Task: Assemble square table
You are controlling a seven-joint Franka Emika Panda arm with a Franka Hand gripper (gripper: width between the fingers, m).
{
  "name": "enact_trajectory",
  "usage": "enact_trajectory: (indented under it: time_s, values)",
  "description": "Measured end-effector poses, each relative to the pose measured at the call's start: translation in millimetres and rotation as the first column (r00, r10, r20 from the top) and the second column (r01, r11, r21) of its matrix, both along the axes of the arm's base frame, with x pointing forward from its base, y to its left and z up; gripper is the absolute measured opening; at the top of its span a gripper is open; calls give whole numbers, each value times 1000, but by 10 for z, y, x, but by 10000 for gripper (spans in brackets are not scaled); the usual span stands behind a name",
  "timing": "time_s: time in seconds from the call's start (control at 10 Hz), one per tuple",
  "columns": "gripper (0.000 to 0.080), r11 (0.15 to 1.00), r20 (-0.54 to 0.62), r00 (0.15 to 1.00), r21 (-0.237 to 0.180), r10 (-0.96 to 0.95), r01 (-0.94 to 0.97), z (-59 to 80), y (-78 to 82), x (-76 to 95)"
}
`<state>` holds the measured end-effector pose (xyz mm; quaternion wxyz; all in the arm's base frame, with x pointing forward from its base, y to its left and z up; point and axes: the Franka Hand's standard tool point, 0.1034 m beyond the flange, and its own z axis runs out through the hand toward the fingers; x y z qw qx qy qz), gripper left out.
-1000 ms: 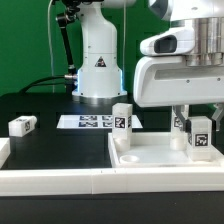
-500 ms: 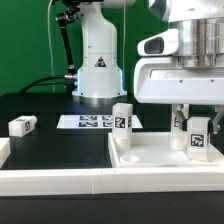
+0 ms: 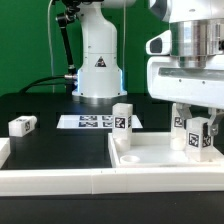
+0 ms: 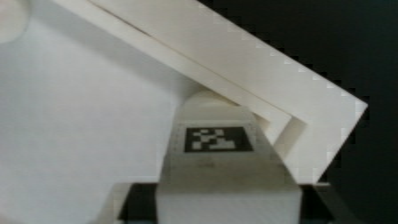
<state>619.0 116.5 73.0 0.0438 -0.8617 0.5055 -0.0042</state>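
Pincer [image 3: 196,123] closed on held leg [image 3: 198,138]; fingers flank it on both sides, grip taken on the upper part; wrist view shows the same leg [image 4: 217,141] tag-up between the dark finger pads [image 4: 143,200].

Held leg is upright at the tabletop [image 3: 160,156] corner on the exterior view's right; cannot tell if it is seated or just above. Second leg [image 3: 122,118] stands upright at the tabletop's far corner toward the exterior view's left. Third leg [image 3: 22,126] lies loose on the counter [image 3: 50,108], well apart; fourth leg stands upright just behind the held one. Marker board [image 3: 88,122] lies flat behind; border wall [image 3: 50,182] along the front.

Handling, judged: legs look like light, rigid plastic blocks with smooth faces, so likely to slip under twist; best taken across two flat opposite sides, high up, leaving the base free to enter the tabletop; the tabletop looks stiff and probably slides if pushed sideways.
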Motion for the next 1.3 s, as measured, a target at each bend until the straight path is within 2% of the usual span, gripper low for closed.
enact_trajectory:
  time_s: [0.4, 1.0, 1.2, 1.3]
  values:
    - [290, 978, -26, 978, 8, -206, 206, -2, 2, -6]
    - [290, 875, -53, 875, 20, -482, 483, -1, 9, -4]
    - [290, 911, -46, 911, 20, -410, 411, -1, 13, -5]
    - [402, 938, -31, 938, 24, -345, 346, 8, 28, 13]
